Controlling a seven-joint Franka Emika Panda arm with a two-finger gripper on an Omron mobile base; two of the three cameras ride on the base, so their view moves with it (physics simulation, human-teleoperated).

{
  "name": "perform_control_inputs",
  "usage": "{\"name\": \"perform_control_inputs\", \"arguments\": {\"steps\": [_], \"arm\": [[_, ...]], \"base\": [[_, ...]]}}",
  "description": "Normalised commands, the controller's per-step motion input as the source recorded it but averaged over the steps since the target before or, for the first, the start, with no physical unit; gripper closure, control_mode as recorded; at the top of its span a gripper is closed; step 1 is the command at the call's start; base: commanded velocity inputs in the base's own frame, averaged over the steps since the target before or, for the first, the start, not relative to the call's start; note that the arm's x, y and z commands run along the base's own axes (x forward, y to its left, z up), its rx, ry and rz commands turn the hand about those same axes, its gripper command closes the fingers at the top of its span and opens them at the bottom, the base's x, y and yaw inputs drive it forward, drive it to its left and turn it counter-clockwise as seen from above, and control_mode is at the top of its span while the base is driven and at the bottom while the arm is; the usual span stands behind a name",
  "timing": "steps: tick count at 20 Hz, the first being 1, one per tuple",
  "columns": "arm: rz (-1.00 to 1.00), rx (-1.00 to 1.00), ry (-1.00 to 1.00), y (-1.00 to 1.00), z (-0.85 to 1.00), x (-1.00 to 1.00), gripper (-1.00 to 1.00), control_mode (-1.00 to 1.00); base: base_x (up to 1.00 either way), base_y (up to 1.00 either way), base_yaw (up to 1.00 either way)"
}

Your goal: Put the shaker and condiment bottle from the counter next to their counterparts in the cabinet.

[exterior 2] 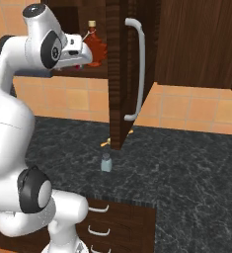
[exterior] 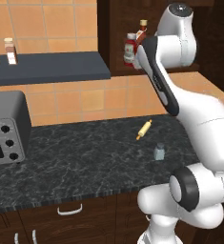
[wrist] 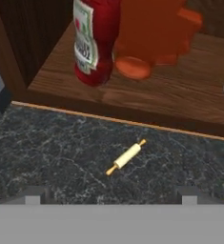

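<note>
Two shakers (exterior: 159, 152), two red bottles (wrist: 93, 40)

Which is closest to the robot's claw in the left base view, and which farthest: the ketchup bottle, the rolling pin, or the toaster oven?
1. Ketchup bottle: on the cabinet shelf, right by the claw.
2. Rolling pin: down on the counter, below the cabinet.
3. Toaster oven: far left end of the counter.

Brightness: even, moderate, flat rendered light; tiled wall (exterior: 80, 102) brightest.
Dim zones: cabinet (exterior: 114, 38) interior stays dark brown, detail low.
Shadows: soft and faint; small dark patch under the shaker (exterior: 159, 152) on the counter (exterior: 85, 157).
Glare: pale sheen on the white arm (exterior: 204, 124); none on the counter.
Sharpness: all views soft, low resolution; hand view blurriest, condiment bottle (wrist: 92, 40) label unreadable.
Edge distortion: none evident.
</note>
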Motion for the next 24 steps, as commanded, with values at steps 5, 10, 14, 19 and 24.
{"name": "perform_control_inputs", "arguments": {"steps": [5, 10, 14, 19, 24], "arm": [[-0.15, 0.04, 0.00, -0.36, -0.30, -0.83, -1.00, -1.00], [-0.13, 0.01, 0.00, -0.28, -0.36, -0.69, -1.00, -1.00], [-0.14, 0.00, -0.03, -0.03, -0.64, -0.55, -1.00, -1.00], [-0.05, 0.00, 0.02, 0.00, -0.32, -0.19, -1.00, -1.00], [-0.01, 0.01, 0.00, -0.03, -0.35, -0.04, -1.00, -1.00]], "base": [[0.00, 0.00, 0.00], [0.00, 0.00, 0.00], [0.00, 0.00, 0.00], [0.00, 0.00, 0.00], [0.00, 0.00, 0.00]]}}
